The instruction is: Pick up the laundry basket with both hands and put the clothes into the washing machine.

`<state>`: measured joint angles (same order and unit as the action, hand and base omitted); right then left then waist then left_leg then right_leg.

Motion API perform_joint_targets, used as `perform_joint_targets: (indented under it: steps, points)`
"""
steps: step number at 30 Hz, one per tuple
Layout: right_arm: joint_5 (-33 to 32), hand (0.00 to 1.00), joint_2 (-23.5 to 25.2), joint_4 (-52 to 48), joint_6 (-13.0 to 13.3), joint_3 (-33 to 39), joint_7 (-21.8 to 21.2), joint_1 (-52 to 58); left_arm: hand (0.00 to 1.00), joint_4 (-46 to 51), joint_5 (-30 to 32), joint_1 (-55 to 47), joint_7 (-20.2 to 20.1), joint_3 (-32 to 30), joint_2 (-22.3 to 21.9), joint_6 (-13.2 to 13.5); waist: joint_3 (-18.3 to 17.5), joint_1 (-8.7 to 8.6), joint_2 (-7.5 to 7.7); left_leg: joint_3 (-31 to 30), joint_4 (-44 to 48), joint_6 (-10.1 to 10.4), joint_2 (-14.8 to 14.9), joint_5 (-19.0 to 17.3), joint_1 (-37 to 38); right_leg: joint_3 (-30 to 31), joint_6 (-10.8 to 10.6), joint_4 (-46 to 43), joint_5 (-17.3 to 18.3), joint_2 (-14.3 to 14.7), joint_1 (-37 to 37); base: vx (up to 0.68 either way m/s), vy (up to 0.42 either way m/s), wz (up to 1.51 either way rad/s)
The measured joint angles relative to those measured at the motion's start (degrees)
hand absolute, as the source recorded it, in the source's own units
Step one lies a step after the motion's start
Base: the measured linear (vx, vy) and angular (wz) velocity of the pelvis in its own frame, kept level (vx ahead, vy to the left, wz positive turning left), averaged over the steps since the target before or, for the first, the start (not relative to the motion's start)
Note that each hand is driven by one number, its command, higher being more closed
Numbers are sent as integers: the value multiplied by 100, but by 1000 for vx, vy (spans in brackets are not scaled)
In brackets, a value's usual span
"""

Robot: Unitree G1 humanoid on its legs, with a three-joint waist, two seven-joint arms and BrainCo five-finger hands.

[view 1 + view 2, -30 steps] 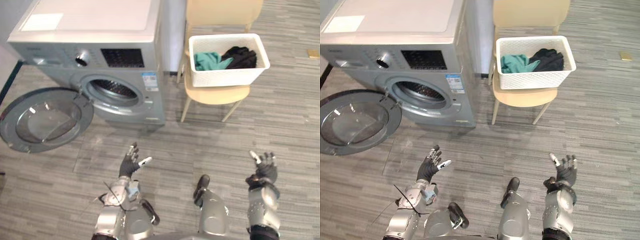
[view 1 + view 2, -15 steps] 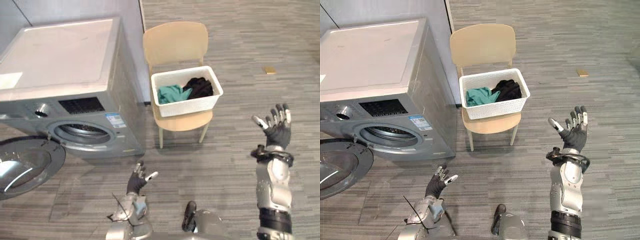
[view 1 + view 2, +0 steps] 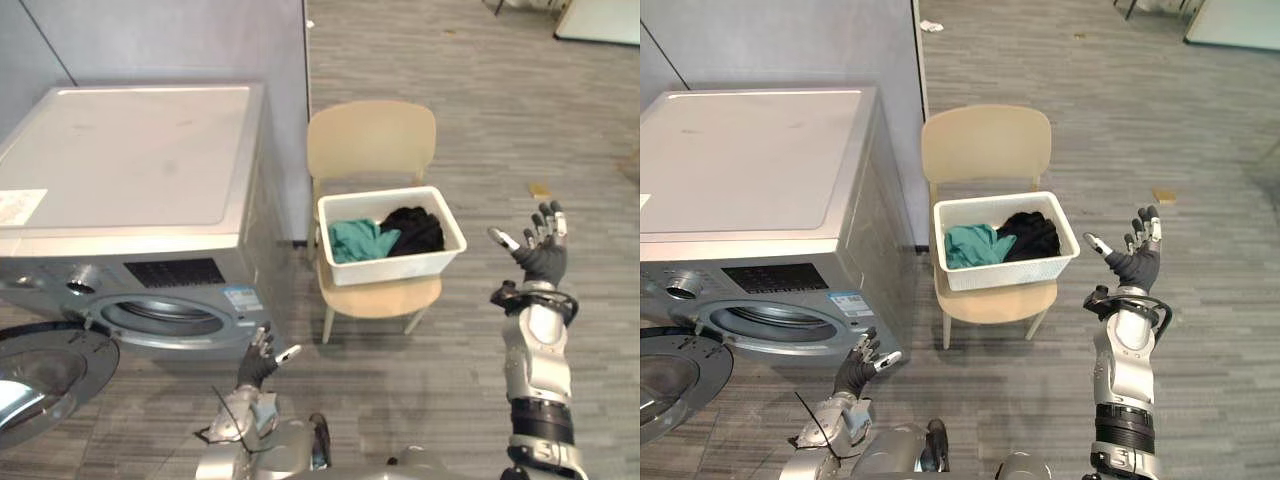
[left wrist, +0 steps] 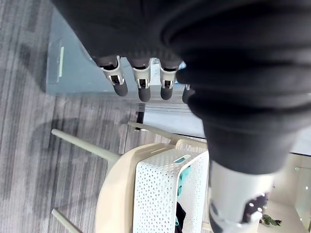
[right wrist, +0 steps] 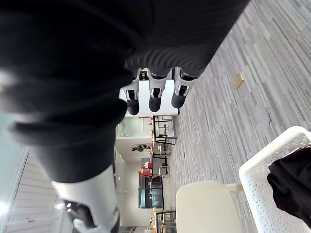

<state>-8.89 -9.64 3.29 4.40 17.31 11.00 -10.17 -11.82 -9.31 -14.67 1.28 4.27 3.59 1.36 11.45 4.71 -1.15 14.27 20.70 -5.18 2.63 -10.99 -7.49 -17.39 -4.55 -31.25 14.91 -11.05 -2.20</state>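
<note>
A white perforated laundry basket (image 3: 392, 266) (image 3: 1010, 268) stands on the seat of a beige chair (image 3: 372, 143). It holds a teal garment (image 3: 354, 238) and a black one (image 3: 415, 228). To its left is a silver washing machine (image 3: 130, 200) with its round door (image 3: 40, 380) swung open at the lower left. My right hand (image 3: 541, 256) is raised to the right of the basket, open, clear of it. My left hand (image 3: 260, 364) is low in front of the machine, open and holding nothing. The left wrist view has the basket (image 4: 160, 194) beyond my fingers (image 4: 141, 87).
A grey partition wall (image 3: 180, 40) runs behind the washing machine. A small tan object (image 3: 539, 188) lies on the wood-pattern floor to the right. Open floor spreads in front of the chair and to the right.
The camera has tilted up, so the machine's top and the whole chair show now. My right hand has risen from low by the floor to basket height. My left hand stays low.
</note>
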Motion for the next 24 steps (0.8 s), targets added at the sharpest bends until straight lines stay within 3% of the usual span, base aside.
perform_joint_targets:
  steps: [3,7,8,9,10,11,13,16,18,19,20,21,22,24]
  points:
    - [250,0,-33,9,-85,-38,-18,2,0,-1,54,-13,2,-13,88,-1,-4,-60,-7,-346,-1,78,5,-54,-35,154,71,148,20,-194,-280,113,-61,60]
    - [590,0,-428,59,-206,-265,-135,-6,0,-7,56,-126,2,2,117,-1,-8,-23,-3,-702,185,267,77,-162,-32,686,-8,836,-115,-369,-525,125,-190,53]
    - [929,0,-672,139,-256,-480,-274,-28,0,-13,106,-185,0,20,143,1,-59,0,85,-830,395,474,90,-288,-88,730,22,1295,-561,-363,-507,136,-371,33]
    - [1014,0,-722,239,-260,-523,-319,-62,0,-16,106,-188,0,25,178,2,-98,28,161,-872,482,541,75,-333,-129,754,41,1423,-790,-362,-511,134,-409,38]
    - [1080,0,-762,354,-284,-546,-360,-97,0,-34,107,-185,-2,39,225,5,-139,55,237,-942,579,615,61,-381,-190,817,-120,1513,-1096,-345,-519,97,-327,34]
    - [1206,0,-940,666,-346,-593,-377,-184,0,-234,108,-121,-4,56,162,7,-211,78,105,-1127,669,747,254,-426,-284,710,-382,1484,-1100,-192,-495,128,-376,36]
    - [1427,0,-1121,911,-522,-687,-401,-362,0,-237,112,-186,-9,84,57,12,-271,88,1,-1389,424,1022,544,-281,-349,415,-169,1639,-1088,131,-451,119,-345,35]
    - [1609,0,-1310,986,-604,-681,-402,-437,0,-243,113,-241,-17,143,-21,6,-256,78,27,-1802,-183,1331,759,80,-272,-94,-3,1851,-1072,445,-232,69,-298,56]
    - [1634,0,-1474,1255,-612,-674,-381,-710,0,-243,104,-220,-21,212,-26,6,-244,80,46,-1895,-413,1354,842,315,-295,-403,117,1911,-1031,509,-169,58,-245,77]
    - [1635,0,-1628,1453,-622,-638,-361,-890,0,-243,100,-181,-35,266,-46,6,-239,58,48,-1672,-509,1214,881,507,-430,-655,134,1962,-1035,471,-168,14,-123,87]
    - [1639,0,-1706,1543,-638,-624,-343,-948,0,-241,100,-166,-43,274,-68,7,-233,60,58,-1378,-543,1110,941,548,-483,-784,150,1996,-1045,442,-166,-4,-60,104]
    - [1691,0,-1831,1712,-742,-614,-341,-1082,0,-238,96,-110,-86,293,-75,6,-215,64,67,-590,-586,931,1101,661,-523,-1015,167,2064,-1057,389,-155,12,-19,77]
    - [1733,0,-1848,1787,-749,-616,-341,-1140,0,-236,94,-110,-114,293,-73,6,-203,72,48,-349,-599,888,1167,713,-536,-1083,167,2067,-1057,365,-154,19,8,73]
    - [1872,0,-1847,2042,-838,-692,-344,-1444,0,-235,92,-134,-133,294,-68,6,-92,96,46,-325,-660,1011,1075,873,-637,-1200,124,2129,-1083,273,-155,-9,95,39]
